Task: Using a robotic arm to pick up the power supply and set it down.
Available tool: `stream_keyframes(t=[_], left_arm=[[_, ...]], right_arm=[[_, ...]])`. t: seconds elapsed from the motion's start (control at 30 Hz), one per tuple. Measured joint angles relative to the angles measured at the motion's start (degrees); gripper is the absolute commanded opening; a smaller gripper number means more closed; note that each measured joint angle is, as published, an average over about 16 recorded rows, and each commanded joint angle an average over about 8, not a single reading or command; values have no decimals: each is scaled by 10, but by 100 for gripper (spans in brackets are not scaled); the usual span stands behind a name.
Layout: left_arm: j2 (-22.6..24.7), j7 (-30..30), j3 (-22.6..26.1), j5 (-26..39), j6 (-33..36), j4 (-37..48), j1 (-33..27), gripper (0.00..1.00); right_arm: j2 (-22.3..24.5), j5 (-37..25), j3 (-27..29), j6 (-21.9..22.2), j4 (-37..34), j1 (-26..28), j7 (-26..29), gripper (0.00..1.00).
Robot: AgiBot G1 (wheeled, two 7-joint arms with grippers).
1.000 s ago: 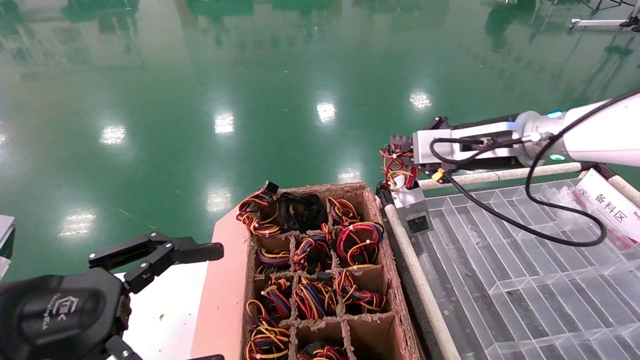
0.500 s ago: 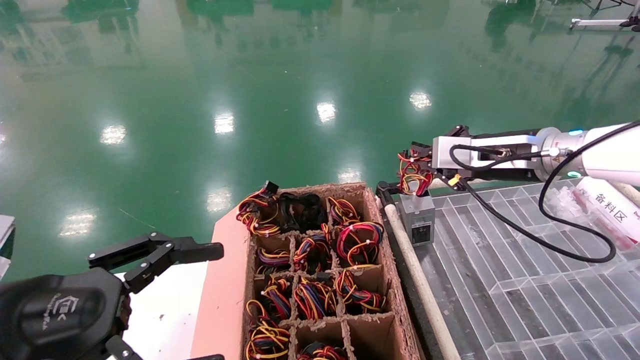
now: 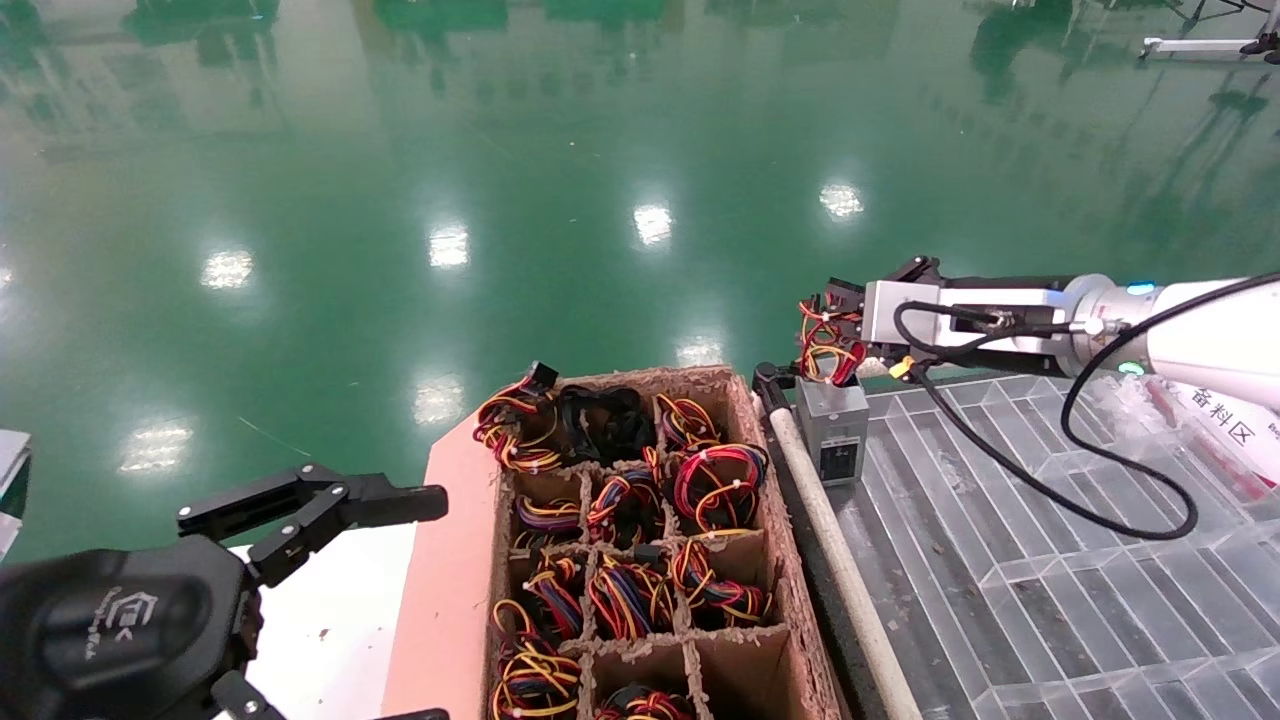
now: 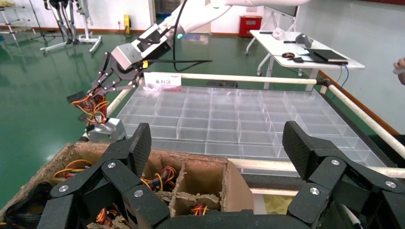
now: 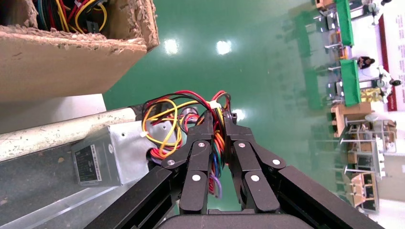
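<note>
Power supply (image 3: 832, 425) beneath right gripper (image 3: 828, 340)

A: Floor?
B: Glossy green floor (image 3: 500, 200), overhead lights reflected as bright white spots (image 3: 652, 222).
A: Furniture?
B: White table (image 4: 305, 52) with dark items on top, red cabinet (image 4: 250, 25) against the white wall (image 4: 114, 12) behind it. Metal stands (image 4: 71, 19) at the far side.
A: More?
B: Green-topped workstations (image 5: 346, 83) in rows across the hall, one person seated there.
</note>
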Motion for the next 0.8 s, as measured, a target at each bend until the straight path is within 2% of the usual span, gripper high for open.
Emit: stream_keyframes(t=[0.2, 0.23, 0.27, 0.8], left_arm=[[0, 0, 0, 0, 0, 0, 0, 100], [0, 0, 0, 0, 0, 0, 0, 100], [0, 0, 0, 0, 0, 0, 0, 100], [0, 0, 0, 0, 0, 0, 0, 100]], right_arm=[[4, 11, 7, 6, -3, -12, -4, 84], [4, 12, 8, 6, -3, -14, -4, 95], [5, 14, 9, 6, -4, -15, -4, 100], [6, 16, 11, 7, -5, -17, -4, 100]])
